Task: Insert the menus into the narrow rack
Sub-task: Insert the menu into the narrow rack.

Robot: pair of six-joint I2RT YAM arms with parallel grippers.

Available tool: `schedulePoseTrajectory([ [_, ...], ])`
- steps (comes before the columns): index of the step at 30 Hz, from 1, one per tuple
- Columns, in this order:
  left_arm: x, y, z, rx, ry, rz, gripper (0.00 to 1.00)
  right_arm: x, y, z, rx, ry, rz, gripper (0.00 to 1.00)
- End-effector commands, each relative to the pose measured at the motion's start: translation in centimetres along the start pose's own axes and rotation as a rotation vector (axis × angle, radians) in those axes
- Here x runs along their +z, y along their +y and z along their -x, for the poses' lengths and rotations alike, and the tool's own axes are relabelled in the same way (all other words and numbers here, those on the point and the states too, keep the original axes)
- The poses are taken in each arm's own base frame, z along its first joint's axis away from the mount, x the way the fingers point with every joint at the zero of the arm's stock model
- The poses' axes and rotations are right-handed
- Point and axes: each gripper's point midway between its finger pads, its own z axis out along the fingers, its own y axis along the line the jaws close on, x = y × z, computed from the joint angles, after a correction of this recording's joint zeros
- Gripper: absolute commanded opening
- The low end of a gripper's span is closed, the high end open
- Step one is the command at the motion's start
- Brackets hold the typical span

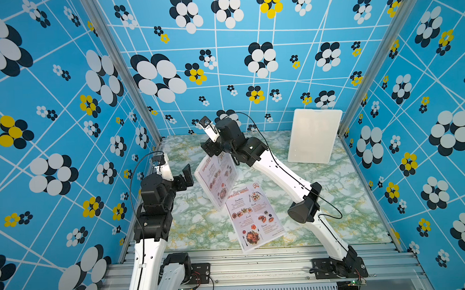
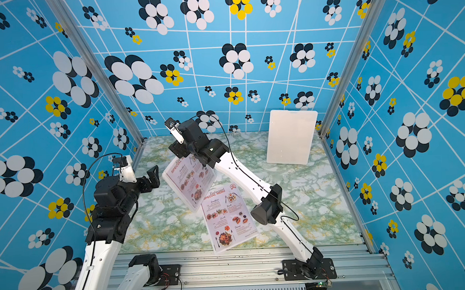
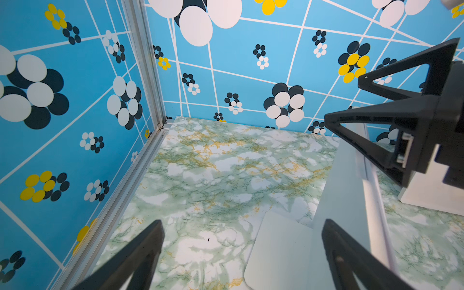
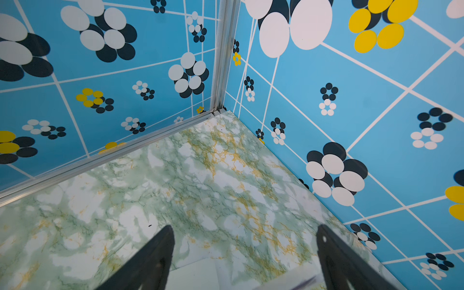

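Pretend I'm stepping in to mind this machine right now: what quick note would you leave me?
Left end effector: open, empty, beside the rack.
Right end effector: open, empty, by the rack's top edge.
Things: one menu stands tilted in the rack, mid-table. The second menu lies flat, face up, just in front of the rack on the robot's side.
Done: the first menu appears to be inserted.
Left: pick up the flat menu and slide it into the rack.
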Motion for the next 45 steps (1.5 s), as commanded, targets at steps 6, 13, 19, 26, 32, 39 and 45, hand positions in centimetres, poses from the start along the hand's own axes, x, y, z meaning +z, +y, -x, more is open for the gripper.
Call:
schedulePoseTrajectory([
  [6, -0.5, -0.2, 0.8, 0.019, -0.028, -0.003, 0.99, -2.2, -1.4, -0.7, 0.014, 0.067, 0.021, 0.91],
  [13, -0.7, -0.4, 1.2, 0.026, -0.038, -0.013, 0.99, -2.6, -1.3, -3.0, -0.016, 0.162, 0.044, 0.91],
  [19, -0.8, -1.0, 2.1, 0.037, -0.042, -0.04, 0.99, -3.9, -2.2, -1.7, 0.021, 0.131, 0.04, 0.91],
  [26, -2.2, -2.8, 3.3, 0.026, -0.06, -0.129, 0.99, -8.0, -4.1, 2.3, 0.083, 0.025, 0.034, 0.93],
  [32, -4.6, -5.6, -0.2, -0.115, 0.036, -0.287, 0.99, -11.9, -5.5, -2.4, 0.119, 0.167, -0.017, 0.96],
  [39, -6.2, -6.7, -7.4, -0.29, 0.194, -0.331, 1.0, -11.5, -3.5, -14.1, 0.281, 0.366, 0.039, 0.99],
  [45, -5.2, -7.4, -12.3, -0.395, 0.258, -0.324, 0.99, -8.3, 3.4, -22.1, 0.513, 0.472, 0.252, 0.99],
])
